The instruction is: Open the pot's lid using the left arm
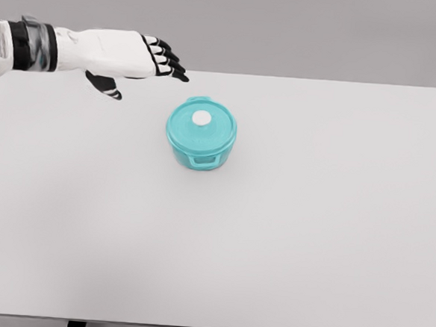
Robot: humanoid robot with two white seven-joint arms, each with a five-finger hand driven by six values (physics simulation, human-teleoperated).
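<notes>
My left hand [128, 58] hangs with fingers spread, holding nothing, up-left of the teal pot [201, 135] mid-counter [310, 237], lid [200, 124] on, white knob [202, 118] free for my grasp.

A white table [287, 251] carries one lidded teal pot [201, 136]

The left arm [24, 45] is cut off by the picture's left edge.

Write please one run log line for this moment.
left hand: open, up-left of pot, no contact | pot: upright on table | lid: still on | right arm: unseen
</notes>
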